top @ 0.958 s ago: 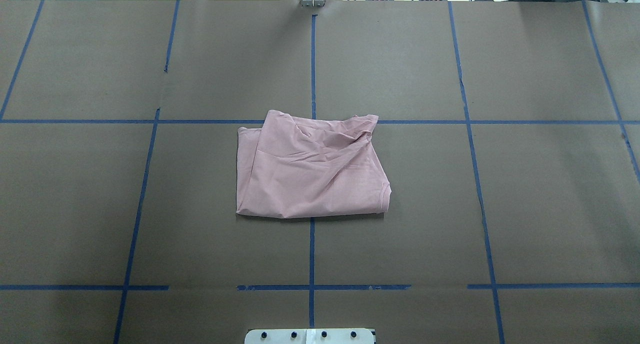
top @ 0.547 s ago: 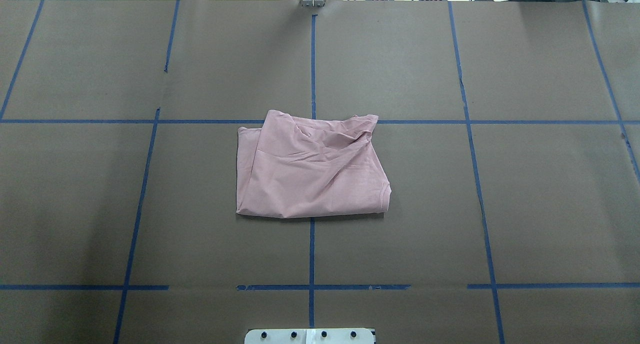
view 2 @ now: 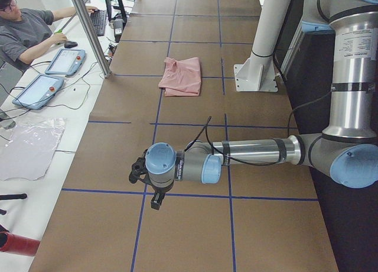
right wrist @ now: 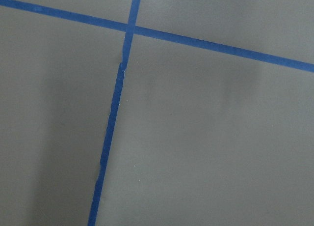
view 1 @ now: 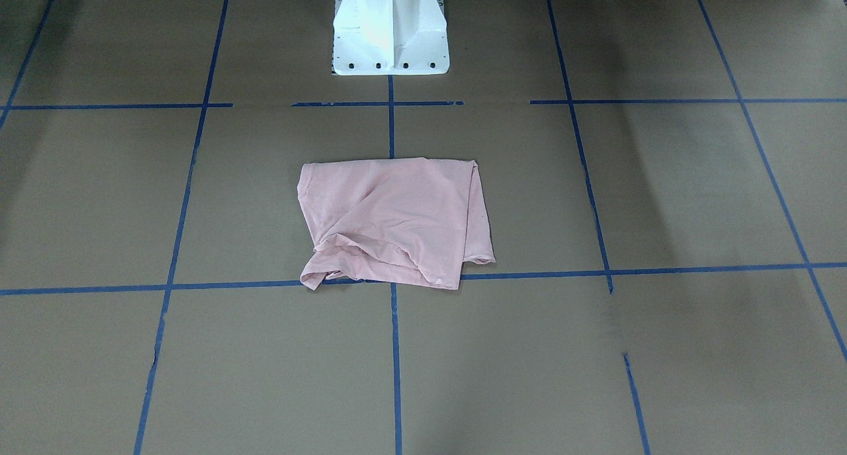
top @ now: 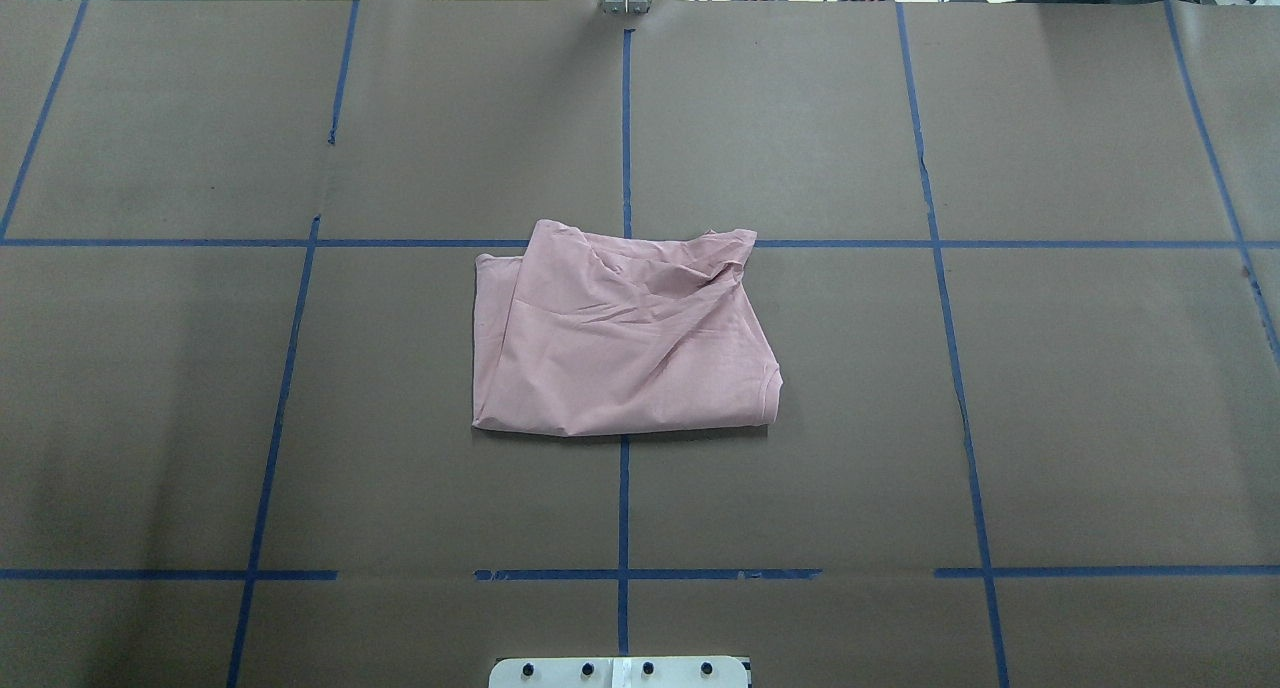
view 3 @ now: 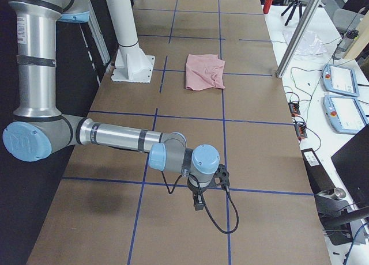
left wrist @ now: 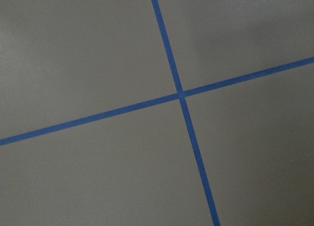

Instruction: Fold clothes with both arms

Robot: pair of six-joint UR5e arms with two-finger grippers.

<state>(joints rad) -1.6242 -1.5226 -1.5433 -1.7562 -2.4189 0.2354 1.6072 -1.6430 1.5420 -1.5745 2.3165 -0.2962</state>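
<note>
Across the whole workspace a table (top: 1100,418) covered in brown paper is spread; it is ruled into squares by blue tape (top: 624,508). Out at its ends the left arm (view 2: 254,151) and the right arm (view 3: 121,138) are held low over bare paper, well apart from the garment; nothing but paper and tape is shown by either wrist camera. Between them a white pedestal (view 1: 389,28) is bolted at the robot's edge.

At the centre, astride the middle tape line and in front of the pedestal, the pale pink T-shirt (top: 620,348) is laid in a rough rectangle; its near edge is flat, its far edge is rumpled, and a loose flap is seen at one far corner. It is judged light, soft and limp, so sagging and slipping layers may be expected; corners or hems, pinched through all layers, are judged the best holds. No obstacle is seen beside it.

Whether the left gripper (view 2: 155,202) and the right gripper (view 3: 198,204) are wide or narrow cannot be told; nothing is seen in either.

Beyond the far edge a seated operator (view 2: 23,29) and tablets (view 2: 65,60) are placed.
</note>
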